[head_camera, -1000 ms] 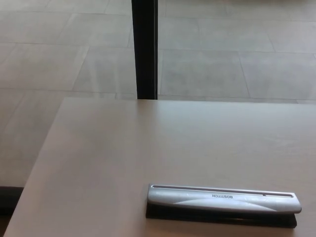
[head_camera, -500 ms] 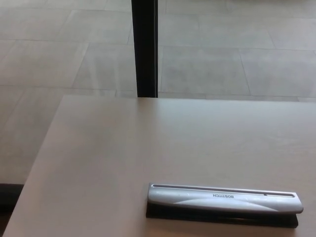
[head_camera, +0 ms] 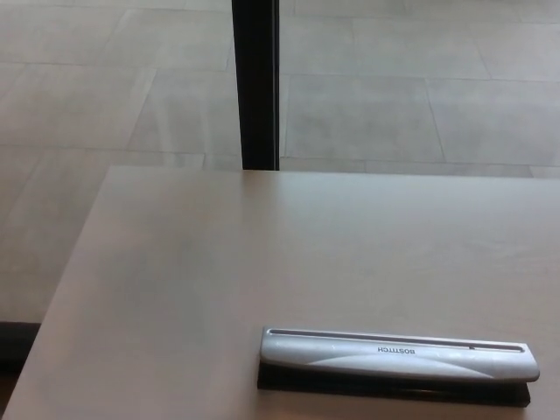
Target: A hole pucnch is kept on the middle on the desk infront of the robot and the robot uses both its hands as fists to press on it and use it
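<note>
A long silver hole punch point(head_camera: 398, 356) with a black base lies flat on the pale wooden desk point(head_camera: 219, 271), near the desk's front edge and right of centre. Its lever runs left to right, with a dark brand mark printed on top. Neither of my hands shows anywhere in the head view, and nothing touches the punch.
The desk's left edge point(head_camera: 61, 289) runs diagonally down to the lower left corner. Behind the far edge stands a black vertical post point(head_camera: 255, 83) in front of a grey tiled floor point(head_camera: 420, 87).
The whole picture has drifted slightly, so the camera has moved a little. The hole punch lies in the same place on the desk.
</note>
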